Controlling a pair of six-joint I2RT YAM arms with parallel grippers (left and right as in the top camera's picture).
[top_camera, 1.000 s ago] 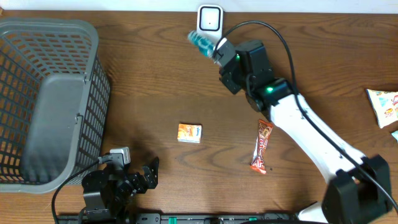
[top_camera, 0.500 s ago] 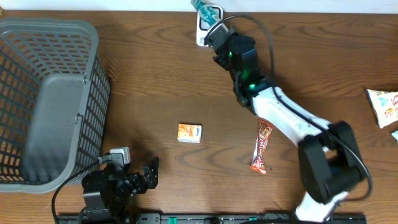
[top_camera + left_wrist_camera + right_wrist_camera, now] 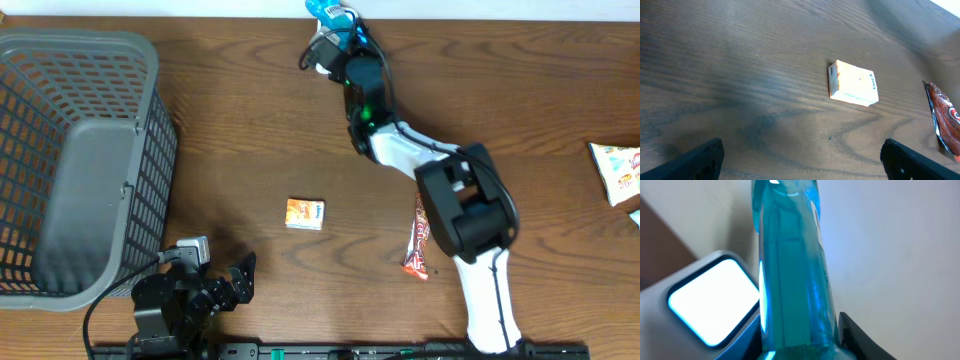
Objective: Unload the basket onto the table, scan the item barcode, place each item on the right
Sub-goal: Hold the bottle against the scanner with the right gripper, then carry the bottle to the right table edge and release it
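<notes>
Blue see-through plastic tube (image 3: 790, 270): up at the far edge of the brown wooden table (image 3: 230, 160), above the scanner.
White scanner with a glowing screen (image 3: 715, 300): beneath the tube.
Right gripper (image 3: 338, 28): jaws squeezed on the tube.
Left gripper (image 3: 802, 160): jaws wide apart, holding nothing.
Small orange and white box (image 3: 305, 213): flat, mid-table.
Grey plastic basket (image 3: 150, 120): far left.
</notes>
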